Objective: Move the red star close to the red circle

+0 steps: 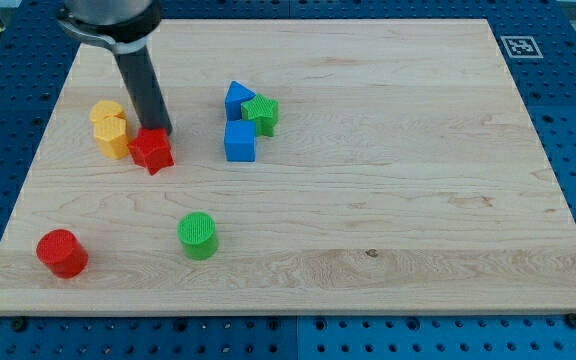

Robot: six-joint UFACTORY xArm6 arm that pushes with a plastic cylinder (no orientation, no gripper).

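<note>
My tip (160, 131) sits against the top edge of the red plastic star block (152, 150); contact looks likely, though the rod hides the seam. No claw here, just the bare rod. Star lies just right of the two yellow plastic blocks (109, 127), possibly touching. Red plastic cylinder block (62, 252) sits well apart, near the light wooden board's (398, 190) bottom-left corner.

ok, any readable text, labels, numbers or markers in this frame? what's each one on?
No words, brands or numbers can be read anywhere.
Only sign: a black-and-white square fiducial marker on the blue surface just right of the wooden board's top-right corner; a pattern, not text.
The blocks, including the red star at my tip, carry no labels.
</note>
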